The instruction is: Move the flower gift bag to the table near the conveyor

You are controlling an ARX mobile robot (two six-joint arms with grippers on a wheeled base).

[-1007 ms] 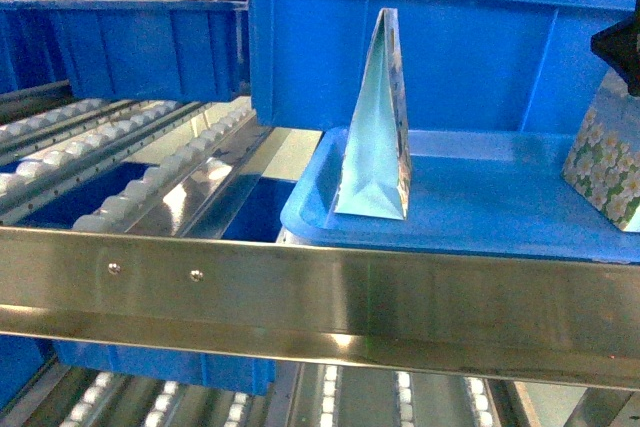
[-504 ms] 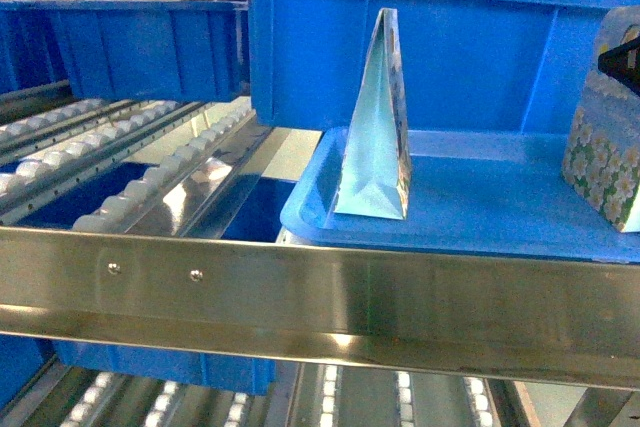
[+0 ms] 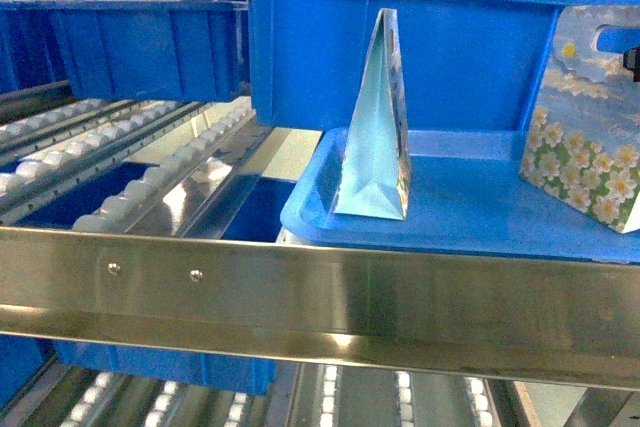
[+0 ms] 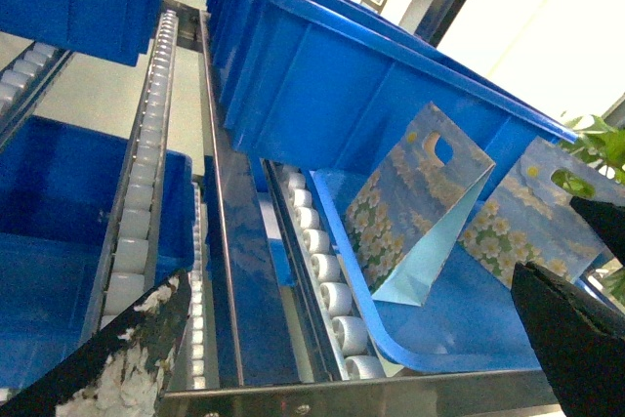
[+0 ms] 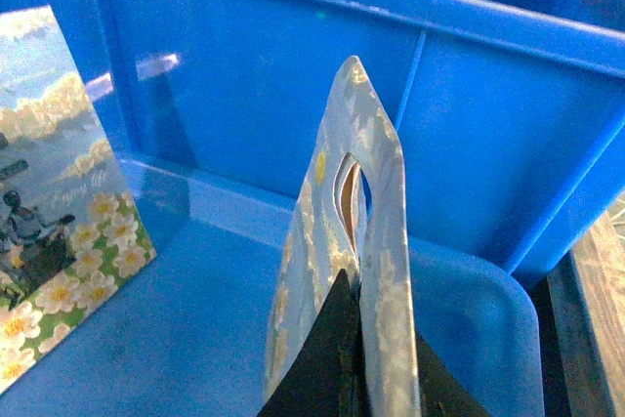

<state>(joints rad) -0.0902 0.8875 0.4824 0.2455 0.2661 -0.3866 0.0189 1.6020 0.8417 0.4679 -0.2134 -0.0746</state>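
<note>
While pinched, glossy flower gift bag tapers flat.

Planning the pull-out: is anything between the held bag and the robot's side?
Yes: a steel rail runs across the front of the tray, on the robot's side of the bag shut in the right hand. The table is not in view.

Blue tray on the conveyor carries seemingly two gift bags.

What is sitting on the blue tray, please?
Two flower gift bags stand on the tray: the left bag, seen edge-on, and the right bag at the frame's edge. Their insides are hidden.
</note>
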